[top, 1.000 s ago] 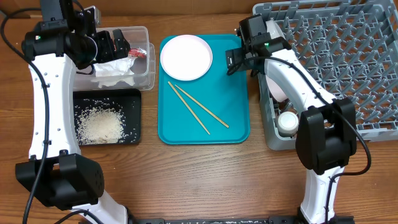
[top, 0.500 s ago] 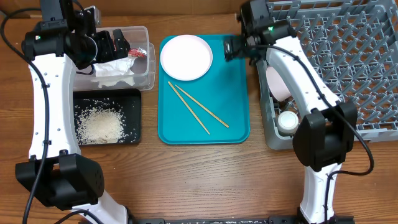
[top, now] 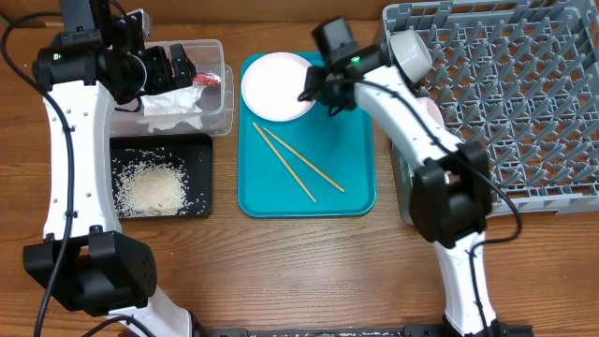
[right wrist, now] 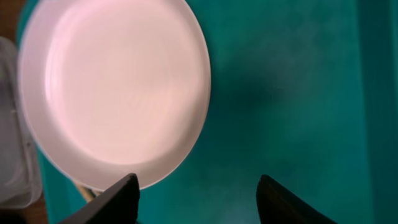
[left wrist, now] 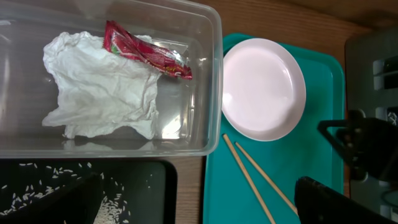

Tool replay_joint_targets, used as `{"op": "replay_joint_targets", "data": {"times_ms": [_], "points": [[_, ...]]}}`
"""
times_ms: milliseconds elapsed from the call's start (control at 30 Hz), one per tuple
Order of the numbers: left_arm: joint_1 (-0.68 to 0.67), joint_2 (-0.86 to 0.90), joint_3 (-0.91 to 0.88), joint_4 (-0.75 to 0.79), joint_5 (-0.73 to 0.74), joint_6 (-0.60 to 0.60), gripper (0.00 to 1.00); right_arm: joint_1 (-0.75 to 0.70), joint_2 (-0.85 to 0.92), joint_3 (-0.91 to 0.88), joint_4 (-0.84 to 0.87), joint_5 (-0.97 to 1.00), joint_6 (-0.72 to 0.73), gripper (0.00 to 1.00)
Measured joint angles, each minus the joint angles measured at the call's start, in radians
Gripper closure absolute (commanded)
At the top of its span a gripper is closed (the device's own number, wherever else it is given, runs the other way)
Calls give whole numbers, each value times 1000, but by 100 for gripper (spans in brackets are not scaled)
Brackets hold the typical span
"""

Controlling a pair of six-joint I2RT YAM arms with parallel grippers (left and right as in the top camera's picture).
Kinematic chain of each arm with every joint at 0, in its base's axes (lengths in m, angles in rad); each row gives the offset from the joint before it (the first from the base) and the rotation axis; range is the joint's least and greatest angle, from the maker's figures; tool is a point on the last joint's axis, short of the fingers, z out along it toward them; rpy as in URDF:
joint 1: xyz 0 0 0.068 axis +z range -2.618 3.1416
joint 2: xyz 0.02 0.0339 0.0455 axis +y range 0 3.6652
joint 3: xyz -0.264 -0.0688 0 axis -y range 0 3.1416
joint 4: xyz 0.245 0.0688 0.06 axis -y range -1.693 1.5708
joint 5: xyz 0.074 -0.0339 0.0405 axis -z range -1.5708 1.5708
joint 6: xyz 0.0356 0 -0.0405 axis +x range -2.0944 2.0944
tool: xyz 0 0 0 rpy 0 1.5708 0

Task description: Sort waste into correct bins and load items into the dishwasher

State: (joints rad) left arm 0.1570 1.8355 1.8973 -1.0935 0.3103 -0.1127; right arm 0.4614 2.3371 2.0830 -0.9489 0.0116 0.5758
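The white plate (top: 280, 86) lies at the back of the teal tray (top: 351, 140), with two chopsticks (top: 295, 161) in front of it. My right gripper (top: 316, 92) is open and empty, low over the teal tray beside the plate's right edge (right wrist: 112, 93). My left gripper (top: 173, 67) is open and empty above the clear tub (top: 225, 105), which holds the napkin (left wrist: 99, 93) and the red wrapper (left wrist: 146, 50). Rice (top: 150, 185) lies in the black tray (top: 201, 150). A white bowl (top: 412, 51) sits in the grey rack (top: 524, 94), another (top: 432, 112) below it. The cup is hidden.
The rack fills the right side, from the back edge to mid-table. The right arm reaches across the rack's left wall to the teal tray. Bare wood table (top: 309, 271) lies along the front.
My right arm has swung left from the rack's left edge to over the teal tray beside the plate. A bowl now shows at the rack's back left. The left arm has not moved.
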Motion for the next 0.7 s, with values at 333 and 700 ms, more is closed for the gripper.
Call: {"op": "replay_joint_targets", "data": {"times_ms": [333,700], "points": [[0,0,0,0,0,0,0,12,70,0,63,15,88,53],[0,0,0,0,0,0,0,14,127,0,93,43,105,59]]}}
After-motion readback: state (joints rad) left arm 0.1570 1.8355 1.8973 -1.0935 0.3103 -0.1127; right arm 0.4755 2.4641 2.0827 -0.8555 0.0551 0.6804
